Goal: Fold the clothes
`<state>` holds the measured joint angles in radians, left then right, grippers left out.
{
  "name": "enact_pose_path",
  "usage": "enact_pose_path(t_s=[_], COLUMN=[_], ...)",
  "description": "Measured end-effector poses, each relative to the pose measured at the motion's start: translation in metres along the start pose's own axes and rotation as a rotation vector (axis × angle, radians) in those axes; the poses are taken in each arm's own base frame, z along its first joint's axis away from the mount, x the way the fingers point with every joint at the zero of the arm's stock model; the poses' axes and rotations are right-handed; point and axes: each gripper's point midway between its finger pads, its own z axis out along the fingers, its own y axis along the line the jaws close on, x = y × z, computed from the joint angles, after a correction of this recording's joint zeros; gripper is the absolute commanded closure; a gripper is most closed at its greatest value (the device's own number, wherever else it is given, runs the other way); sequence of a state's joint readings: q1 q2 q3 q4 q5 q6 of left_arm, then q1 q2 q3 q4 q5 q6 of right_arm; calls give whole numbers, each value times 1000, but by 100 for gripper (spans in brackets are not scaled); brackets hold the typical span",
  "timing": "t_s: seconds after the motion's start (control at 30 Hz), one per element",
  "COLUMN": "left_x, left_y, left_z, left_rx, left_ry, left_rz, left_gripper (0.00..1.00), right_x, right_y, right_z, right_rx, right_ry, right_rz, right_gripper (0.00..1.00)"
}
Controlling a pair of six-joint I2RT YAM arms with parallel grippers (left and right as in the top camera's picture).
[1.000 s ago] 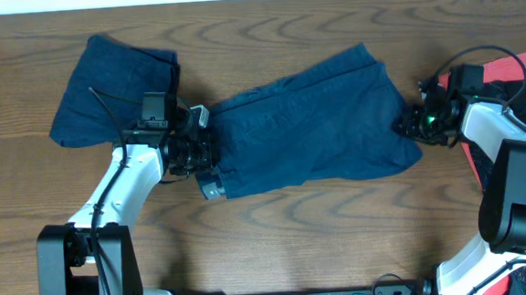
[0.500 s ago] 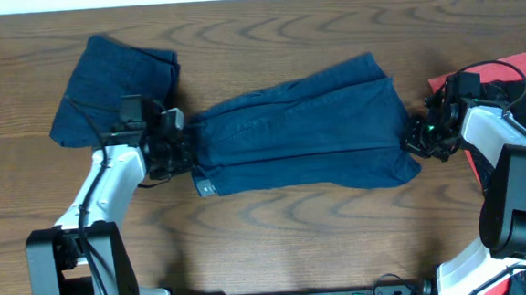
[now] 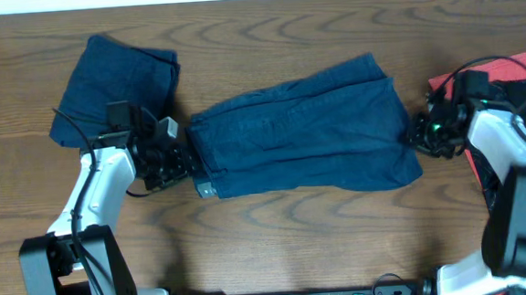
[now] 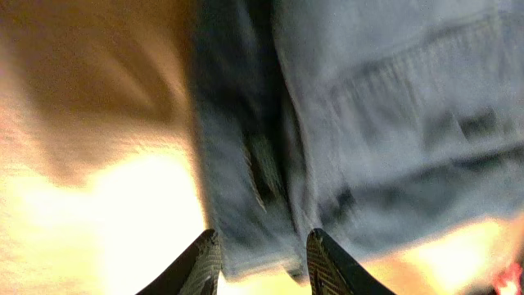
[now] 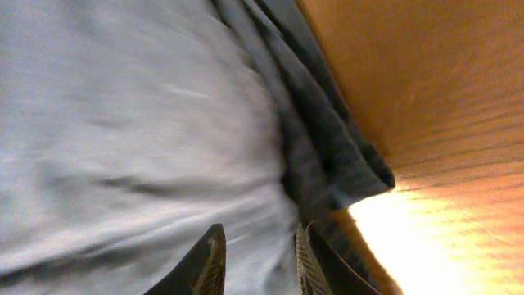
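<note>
Shorts (image 3: 299,136) straightened; left end effector (image 4: 262,242) and right end effector (image 5: 259,238) now part-open, letting go.

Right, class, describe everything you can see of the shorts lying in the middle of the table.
The shorts are dark navy, denim-like cloth, folded lengthwise into a long band lying flat and slightly tilted on the wooden table. Seams and creases run along it, and what looks like a pale tag shows at its lower left corner. The left gripper sits at its left end, the right gripper at its right, jaws parted.
</note>
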<state>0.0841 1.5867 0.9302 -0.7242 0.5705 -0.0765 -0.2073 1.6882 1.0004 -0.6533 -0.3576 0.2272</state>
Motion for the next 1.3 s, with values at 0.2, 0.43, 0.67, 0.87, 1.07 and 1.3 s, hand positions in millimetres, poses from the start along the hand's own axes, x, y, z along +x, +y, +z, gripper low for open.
enact_pose_path(t_s=[0.2, 0.43, 0.67, 0.87, 1.07, 1.3], left_x=[27, 55, 47, 43, 49, 29], left_y=[-24, -17, -8, -9, -6, 2], left_z=[14, 47, 55, 55, 38, -21], left_rx=[49, -23, -66, -69, -91, -179], left_ry=[93, 132, 77, 58, 85, -86], left_rz=[52, 135, 144, 147, 104, 80], left_gripper=[63, 62, 89, 94, 94, 94], right_x=[6, 30, 32, 32, 40, 52], right_y=[14, -1, -11, -12, -20, -24], right_z=[-32, 1, 35, 37, 35, 31], right_rx=[-24, -1, -21, -20, 31, 71], right_ry=[-32, 54, 23, 21, 55, 96], right_rz=[-13, 18, 35, 62, 141, 191], right_gripper=[70, 69, 89, 99, 99, 99])
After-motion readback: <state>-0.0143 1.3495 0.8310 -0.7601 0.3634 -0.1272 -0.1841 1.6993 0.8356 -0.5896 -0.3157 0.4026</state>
